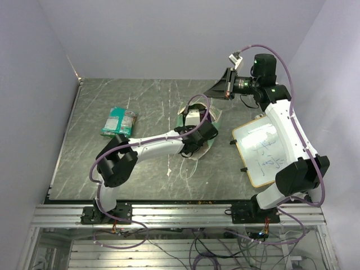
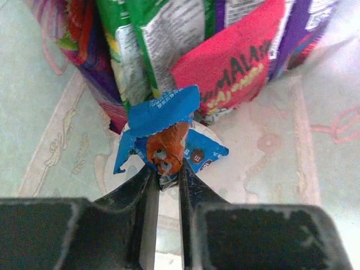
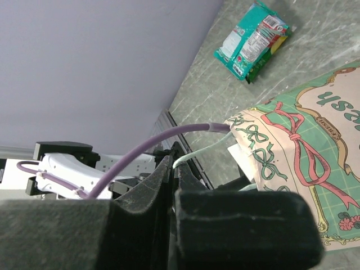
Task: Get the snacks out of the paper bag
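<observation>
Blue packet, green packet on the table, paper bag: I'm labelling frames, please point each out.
blue packet (image 2: pixel 164 107): left wrist view, its upper blue flap.
green packet (image 1: pixel 119 121): top external view, middle of its face.
paper bag (image 3: pixel 301 147): right wrist view, printed side by the bow.

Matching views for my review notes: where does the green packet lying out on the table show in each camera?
Top external: green packet lies on the table, left of centre, apart from the paper bag.
Left wrist: not in it; the left pincer grips a blue packet inside the bag.
Right wrist: top right, on the table.
Shared landmark: the paper bag.
</observation>
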Available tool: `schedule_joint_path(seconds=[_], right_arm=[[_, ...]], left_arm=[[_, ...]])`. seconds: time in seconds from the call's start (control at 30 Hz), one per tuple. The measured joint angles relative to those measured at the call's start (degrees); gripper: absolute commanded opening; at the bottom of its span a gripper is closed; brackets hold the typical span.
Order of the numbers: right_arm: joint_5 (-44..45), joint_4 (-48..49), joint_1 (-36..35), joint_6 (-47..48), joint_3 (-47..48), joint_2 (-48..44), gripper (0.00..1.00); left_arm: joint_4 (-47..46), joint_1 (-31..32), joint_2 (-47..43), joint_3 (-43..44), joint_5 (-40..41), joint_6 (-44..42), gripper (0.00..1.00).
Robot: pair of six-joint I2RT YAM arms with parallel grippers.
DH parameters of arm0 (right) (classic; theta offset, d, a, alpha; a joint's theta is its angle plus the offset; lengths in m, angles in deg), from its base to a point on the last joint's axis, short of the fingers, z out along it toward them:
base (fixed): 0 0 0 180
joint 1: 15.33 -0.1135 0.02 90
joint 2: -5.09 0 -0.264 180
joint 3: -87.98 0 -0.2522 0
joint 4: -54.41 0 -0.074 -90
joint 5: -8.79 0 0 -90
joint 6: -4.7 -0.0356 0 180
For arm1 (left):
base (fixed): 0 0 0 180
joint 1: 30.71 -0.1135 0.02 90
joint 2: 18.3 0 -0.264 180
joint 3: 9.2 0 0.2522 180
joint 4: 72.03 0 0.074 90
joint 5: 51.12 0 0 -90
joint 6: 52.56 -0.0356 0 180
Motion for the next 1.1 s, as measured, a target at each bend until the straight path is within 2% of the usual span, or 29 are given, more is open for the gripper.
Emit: schedule_joint_path(seconds=[0.33, 0.6, 0.73, 0.83, 0.97, 1.1], right_arm=[[3.7, 0.3, 0.0, 1.2, -2.4, -1.9, 0.00], [8.6, -2.5, 0.0, 3.0, -2.0, -1.8, 0.00], [10.3, -2.5, 0.0, 3.0, -2.0, -1.8, 0.00], [10.9, -2.5, 0.0, 3.1, -2.0, -1.8, 0.00], [11.3, -3.2, 0.0, 3.6, -2.0, -1.8, 0.00], [11.5, -3.4, -0.1, 4.6, -2.9, -2.2, 0.00]], left_arm=[[-3.5, -0.2, -11.6, -1.7, -10.2, -8.2, 0.14], [1.2, -0.4, -25.7, -2.1, -19.1, -12.1, 0.07], [7.1, -0.8, -32.5, -1.2, -23.3, -14.9, 0.07], [14.9, -2.2, -35.5, 1.6, -25.8, -16.7, 0.07], [26.3, -6.9, -36.9, 4.5, -26.8, -19.5, 0.07], [33.4, -13.2, -36.2, 3.5, -25.8, -22.7, 0.07]])
